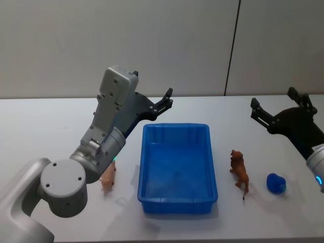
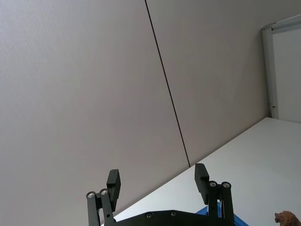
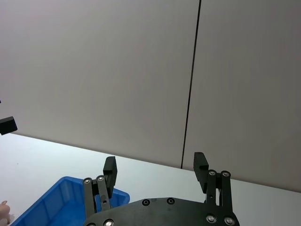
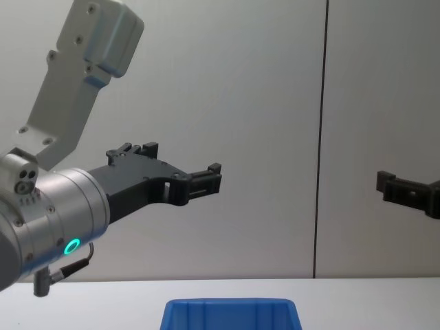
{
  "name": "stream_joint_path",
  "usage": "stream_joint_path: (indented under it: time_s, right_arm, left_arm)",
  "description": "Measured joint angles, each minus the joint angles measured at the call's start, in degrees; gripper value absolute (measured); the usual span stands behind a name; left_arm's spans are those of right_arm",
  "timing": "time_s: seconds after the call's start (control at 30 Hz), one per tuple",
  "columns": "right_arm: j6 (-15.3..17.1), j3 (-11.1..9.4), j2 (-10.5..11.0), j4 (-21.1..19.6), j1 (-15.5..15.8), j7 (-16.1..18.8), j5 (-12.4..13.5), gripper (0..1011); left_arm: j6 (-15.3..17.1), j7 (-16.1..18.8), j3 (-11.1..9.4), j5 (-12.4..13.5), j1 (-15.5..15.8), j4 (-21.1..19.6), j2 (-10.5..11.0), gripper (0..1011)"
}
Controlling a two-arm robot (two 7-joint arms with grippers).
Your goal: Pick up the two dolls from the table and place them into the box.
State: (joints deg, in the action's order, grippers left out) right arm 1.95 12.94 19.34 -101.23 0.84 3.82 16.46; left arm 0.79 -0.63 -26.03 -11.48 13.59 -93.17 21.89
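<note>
**Status: Both Grippers Raised and Empty, Both Dolls on the Table**

The left gripper [image 1: 165, 101] is held in the air above the table [image 1: 45, 126], beyond the far left corner of the box [image 1: 176, 167]. Its fingers are spread wide, and nothing is held between them. In the chest view it is seen well above the tabletop, set against the wall [image 4: 275, 103] and pointing toward the robot's right.

The right gripper [image 1: 273, 103] is held at a similar height over the far right part of the table. Its fingers are also spread wide, and nothing is gripped.

The box is placed at the middle of the table, between the two arms, with its long side running away from the robot. No object is seen inside it.

The pink doll [image 1: 108, 178] is located on the table just beside the left wall of the box, partly hidden behind the left arm. The brown lion doll [image 1: 239, 173] is located on the table near the right wall of the box, apart from it. A small blue object [image 1: 276, 183] is seen on the table to the right of the lion doll. Neither doll is touched by a gripper.
</note>
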Motion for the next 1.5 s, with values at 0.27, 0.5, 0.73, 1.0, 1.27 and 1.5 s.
stream_joint_path:
  time_s: [0.27, 0.5, 0.73, 1.0, 1.27, 1.5]
  right_arm:
    - [0.0, 0.0, 0.0, 0.0, 0.0, 0.0, 0.0, 1001]
    - [0.0, 0.0, 0.0, 0.0, 0.0, 0.0, 0.0, 1001]
    - [0.0, 0.0, 0.0, 0.0, 0.0, 0.0, 0.0, 1001]
    - [0.0, 0.0, 0.0, 0.0, 0.0, 0.0, 0.0, 1001]
    - [0.1, 0.0, -0.1, 0.0, 0.0, 0.0, 0.0, 1001]
    - [1.9, -0.2, -0.4, 1.0, -0.5, -0.3, 0.5, 1001]
  left_arm:
    - [0.0, 0.0, 0.0, 0.0, 0.0, 0.0, 0.0, 1001]
    - [0.0, 0.0, 0.0, 0.0, 0.0, 0.0, 0.0, 1001]
    - [0.0, 0.0, 0.0, 0.0, 0.0, 0.0, 0.0, 1001]
    - [0.0, 0.0, 0.0, 0.0, 0.0, 0.0, 0.0, 1001]
    - [0.0, 0.0, 0.0, 0.0, 0.0, 0.0, 0.0, 1001]
    - [0.0, 0.0, 0.0, 0.0, 0.0, 0.0, 0.0, 1001]
